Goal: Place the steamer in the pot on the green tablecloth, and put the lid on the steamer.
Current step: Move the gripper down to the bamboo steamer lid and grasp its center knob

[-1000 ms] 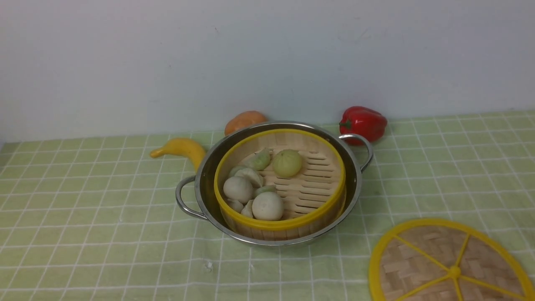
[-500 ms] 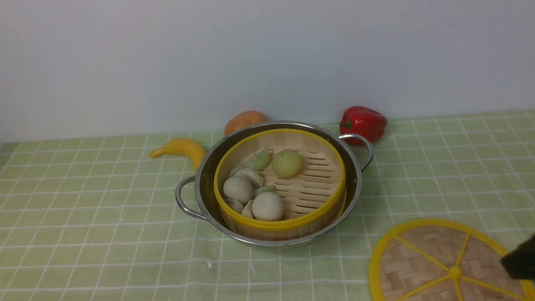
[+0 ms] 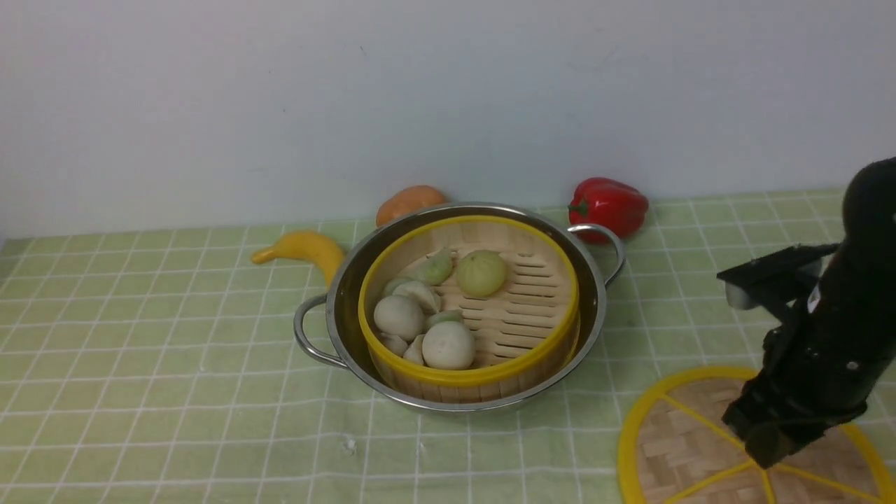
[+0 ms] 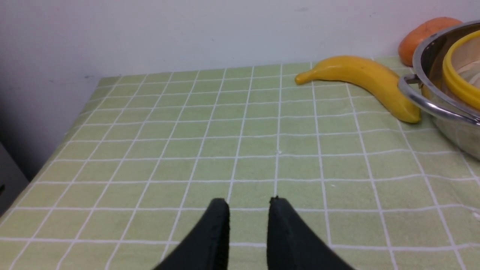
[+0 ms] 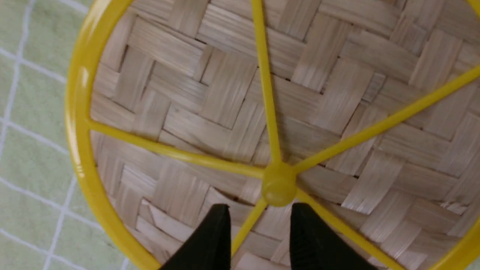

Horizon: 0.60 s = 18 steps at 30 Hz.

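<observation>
**Beside the pot: lid flat on the cloth, right pincer over its knob**

Inside the pot [image 3: 344, 308], at the middle of the green tablecloth [image 3: 140, 350] that covers the worktop, sits the steamer [image 3: 521, 308]. Its yellow rim rises a little above the steel rim, and it leans slightly toward the pot's near side. Pale buns and dumplings [image 3: 448, 344] are bunched on the part of the slatted floor toward the pot's left handle. The pot's 2 looped handles stick out at its left-near and right-far sides.

The lid [image 3: 682, 448] lies flat on the cloth to the right of the pot and nearer the robot, well apart from it and not on the steamer. The right pincer [image 3: 766, 448] hangs over the lid, pointing down. In the right wrist view its 2 black fingers stand partly apart just short of the central knob [image 5: 278, 185], with 1 yellow spoke showing in the gap and nothing gripped. Whether the tips touch the weave cannot be told.

The left pincer [image 4: 248, 204] is held high over bare cloth, well to the left of the pot. Its fingers are narrowly parted and empty.

A banana [image 3: 304, 248] lies just beside the pot's far-left side. An orange fruit [image 3: 409, 201] sits behind the pot, and a red bell pepper [image 3: 609, 206] just beyond its right handle.
</observation>
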Tool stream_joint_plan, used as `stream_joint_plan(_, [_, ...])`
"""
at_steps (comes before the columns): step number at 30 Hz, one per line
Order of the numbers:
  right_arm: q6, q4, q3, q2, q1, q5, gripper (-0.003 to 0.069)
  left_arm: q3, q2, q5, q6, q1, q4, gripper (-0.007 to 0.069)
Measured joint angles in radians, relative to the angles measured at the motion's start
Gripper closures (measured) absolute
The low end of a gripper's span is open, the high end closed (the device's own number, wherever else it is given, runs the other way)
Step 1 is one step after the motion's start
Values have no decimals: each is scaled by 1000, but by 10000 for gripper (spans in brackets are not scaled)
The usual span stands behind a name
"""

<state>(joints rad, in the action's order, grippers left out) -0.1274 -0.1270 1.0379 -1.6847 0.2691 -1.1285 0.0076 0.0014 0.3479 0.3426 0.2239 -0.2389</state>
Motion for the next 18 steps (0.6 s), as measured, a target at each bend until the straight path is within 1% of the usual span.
stream_joint_plan(5, [45, 47, 0, -72, 0, 49, 416, 0, 0, 0, 0, 0, 0, 467])
stream_joint_plan(10, [48, 44, 2, -77, 0, 51, 419, 0, 0, 0, 0, 0, 0, 466])
stream_joint_plan(13, [50, 37, 2, -77, 0, 44, 454, 0, 0, 0, 0, 0, 0, 457])
stream_joint_plan(14, [50, 31, 4, -77, 0, 31, 503, 0, 0, 0, 0, 0, 0, 454])
stream_joint_plan(15, [51, 30, 5, -77, 1, 30, 517, 0, 0, 0, 0, 0, 0, 454])
stream_joint_plan(18, [55, 29, 6, -62, 7, 37, 513, 0, 0, 0, 0, 0, 0, 449])
